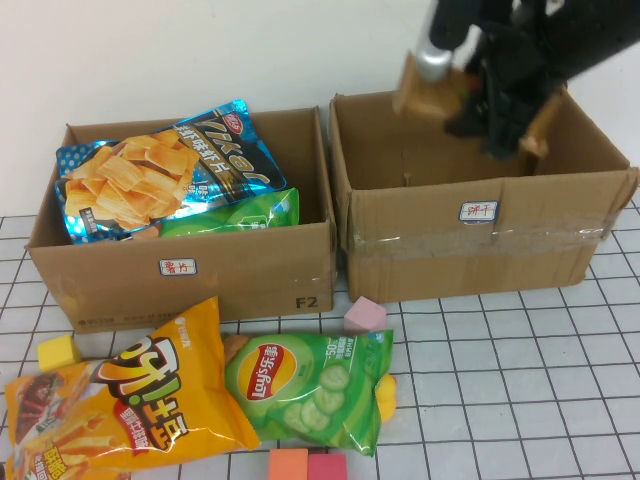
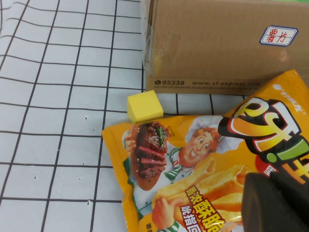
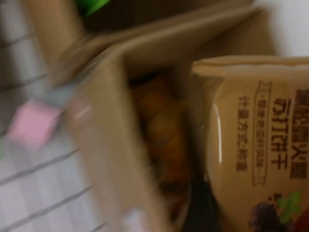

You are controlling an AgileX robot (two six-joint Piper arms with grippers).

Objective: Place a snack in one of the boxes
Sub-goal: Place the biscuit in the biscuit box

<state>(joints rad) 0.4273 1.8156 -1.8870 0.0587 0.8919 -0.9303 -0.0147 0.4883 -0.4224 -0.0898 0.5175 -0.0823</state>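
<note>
My right gripper (image 1: 492,105) is high over the right cardboard box (image 1: 480,240), open, with a tan cracker packet (image 1: 428,88) at its fingers. The packet fills the right side of the right wrist view (image 3: 256,140), above the box's open top (image 3: 120,145). An orange chip bag (image 1: 140,400) and a green chip bag (image 1: 310,385) lie on the table in front of the left box (image 1: 200,270). My left gripper (image 2: 277,203) is out of the high view. In the left wrist view it is shut and empty, well above the orange bag (image 2: 193,159).
The left box holds a blue chip bag (image 1: 160,170) and a green bag (image 1: 235,215). Foam blocks lie about: yellow (image 1: 58,350), pink (image 1: 365,314), orange (image 1: 289,465), magenta (image 1: 327,467). Something orange-brown lies blurred inside the right box (image 3: 161,135).
</note>
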